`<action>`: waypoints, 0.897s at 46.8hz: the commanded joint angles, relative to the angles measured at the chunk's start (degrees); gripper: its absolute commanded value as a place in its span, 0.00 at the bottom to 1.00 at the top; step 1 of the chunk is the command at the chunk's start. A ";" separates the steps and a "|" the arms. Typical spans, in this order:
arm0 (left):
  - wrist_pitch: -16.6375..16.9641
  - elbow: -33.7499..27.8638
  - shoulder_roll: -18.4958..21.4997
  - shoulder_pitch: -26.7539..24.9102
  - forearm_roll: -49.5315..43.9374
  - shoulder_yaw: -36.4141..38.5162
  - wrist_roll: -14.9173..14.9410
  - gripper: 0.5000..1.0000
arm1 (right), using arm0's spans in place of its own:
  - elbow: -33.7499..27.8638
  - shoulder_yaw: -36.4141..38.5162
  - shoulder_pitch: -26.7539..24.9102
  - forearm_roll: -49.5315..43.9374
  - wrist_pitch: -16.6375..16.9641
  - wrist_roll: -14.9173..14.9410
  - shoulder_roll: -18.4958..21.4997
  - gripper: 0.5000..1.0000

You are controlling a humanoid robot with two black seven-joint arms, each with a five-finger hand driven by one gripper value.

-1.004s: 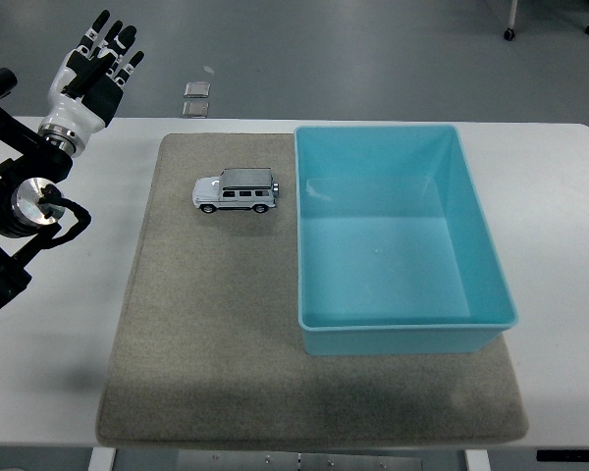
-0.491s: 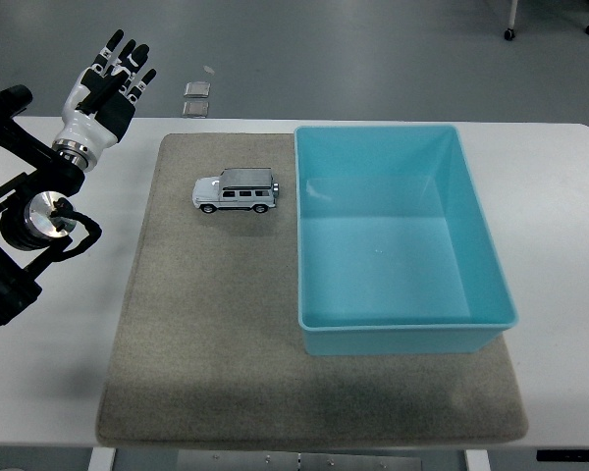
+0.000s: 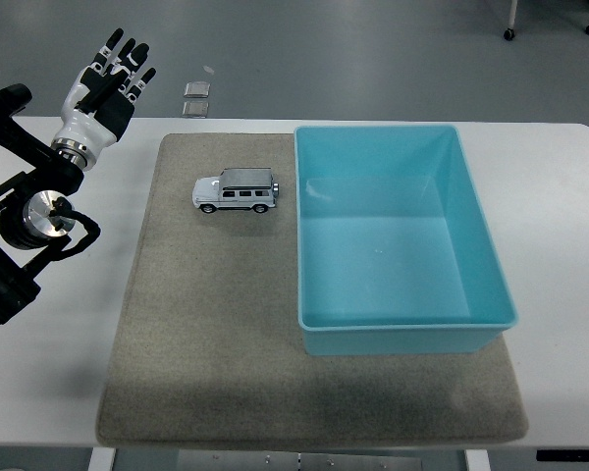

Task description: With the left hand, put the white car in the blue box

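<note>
Left hand point(image 3: 106, 83) raised, fingers spread and empty, well left of white car point(image 3: 236, 190) on grey mat point(image 3: 206, 324) just beside blue box point(image 3: 398, 235); best approach: descend over roof, pinch sides.

White table point(image 3: 569, 196) fills most of the view, rounded far corners, its near edge at the bottom with a metal bracket below it. Grey felt mat point(image 3: 216, 324) lies on the tabletop, to the right of the hand and nearer the camera. Beyond the table, grey smooth floor point(image 3: 373, 59) with soft even light and faint glare. Two small square floor plates point(image 3: 196, 98) sit just right of the hand. Caster wheels point(image 3: 510, 33) of some furniture far right, at top.
</note>
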 commanded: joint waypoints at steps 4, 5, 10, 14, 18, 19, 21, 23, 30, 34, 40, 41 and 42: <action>-0.09 0.18 0.40 -0.35 0.09 0.11 0.02 1.00 | 0.00 0.00 0.00 0.01 0.00 0.00 0.00 0.87; -0.09 0.18 0.40 -0.35 0.17 0.20 -0.07 1.00 | 0.00 0.00 0.00 0.01 0.00 0.00 0.00 0.87; -0.09 0.10 0.58 -0.44 2.36 0.29 -0.07 1.00 | 0.00 0.00 0.00 -0.08 0.00 0.00 0.00 0.87; -0.09 0.18 0.58 -0.61 5.70 0.29 -0.07 1.00 | 0.00 0.00 0.00 0.01 0.00 0.00 0.00 0.87; 0.00 0.10 0.58 -0.61 7.38 0.20 -0.07 1.00 | 0.00 0.00 0.00 0.01 0.00 0.00 0.00 0.87; -0.09 0.10 0.58 -0.61 7.38 0.20 -0.16 1.00 | 0.00 0.00 0.00 0.01 0.00 0.00 0.00 0.87; 0.00 0.10 0.67 -0.53 7.38 0.20 -0.16 1.00 | 0.00 0.00 0.00 0.01 0.00 0.00 0.00 0.87; 0.00 0.10 0.67 -0.53 7.47 0.20 -0.16 1.00 | 0.00 0.00 0.00 0.01 0.00 0.00 0.00 0.87; 0.00 0.10 0.84 -0.44 7.47 0.29 -0.25 1.00 | 0.00 0.00 0.00 0.01 0.00 0.00 0.00 0.87; 0.00 0.01 0.84 -0.52 7.47 0.29 -0.25 1.00 | 0.00 0.00 0.00 0.01 0.00 0.00 0.00 0.87; 0.00 -0.17 0.84 -0.79 7.38 0.20 -0.16 1.00 | 0.00 0.00 0.00 0.01 0.00 0.00 0.00 0.87; 0.00 -0.26 0.84 -0.79 7.38 0.29 -0.16 1.00 | 0.00 0.00 0.00 0.01 0.00 0.00 0.00 0.87; -0.09 -0.34 0.84 -0.70 7.47 0.29 -0.16 1.00 | 0.00 0.00 0.00 0.01 0.00 0.00 0.00 0.87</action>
